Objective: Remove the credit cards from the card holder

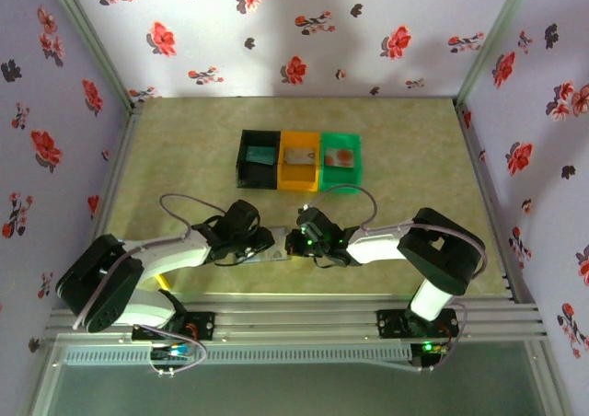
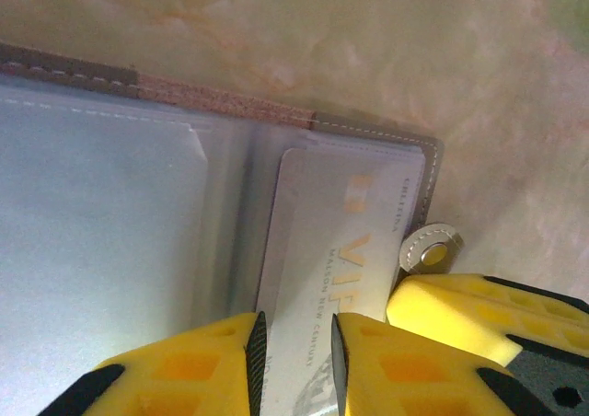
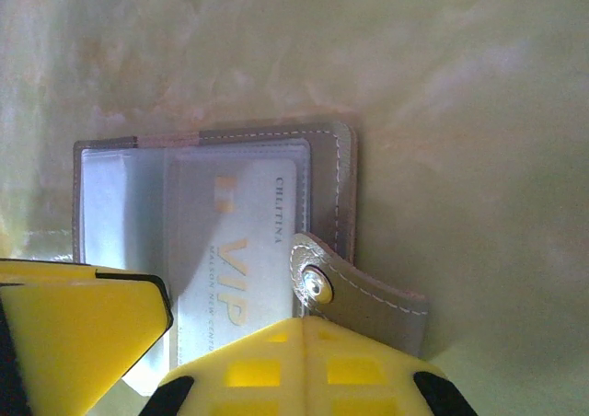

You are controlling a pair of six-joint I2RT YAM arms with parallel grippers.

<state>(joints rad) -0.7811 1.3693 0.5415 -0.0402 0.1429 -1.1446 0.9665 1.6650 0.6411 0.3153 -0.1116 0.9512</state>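
Top view: both arms reach into the lower centre of the frame. The left gripper (image 1: 262,241) and right gripper (image 1: 296,243) are nose to nose over the card holder (image 1: 270,255), which lies open and flat on the table (image 1: 414,158). Above it in the frame is a row of three: a black bin (image 1: 242,163) with a blue-grey card (image 1: 260,155), an orange bin (image 1: 299,185) with a pale card (image 1: 298,158), and a green bin (image 1: 359,163) with a reddish card (image 1: 340,156). So three cards look to be out and sorted. One is left in the holder: a pale VIP card (image 2: 340,241) with gold lettering, in the clear pocket at centre-right of the left wrist view, its near end running down to the fingers. Left gripper jaws stand a narrow gap apart at bottom centre, with the card face visible across the gap. I cannot tell whether the pads bite on the card or merely ride on it. Right wrist view: the right gripper (image 3: 304,329) is clenched, fingertips together at bottom centre. It sits against the holder's edge just below the snap tab (image 3: 317,283), which curls up over the fingertips; the pads most likely pinch that edge. Judgement: the right arm is placed to pin the holder so it does not slide when the card is drawn toward the bottom of the frame — the left arm does the drawing. Risk: if the pin slips, the holder drags along with the card.
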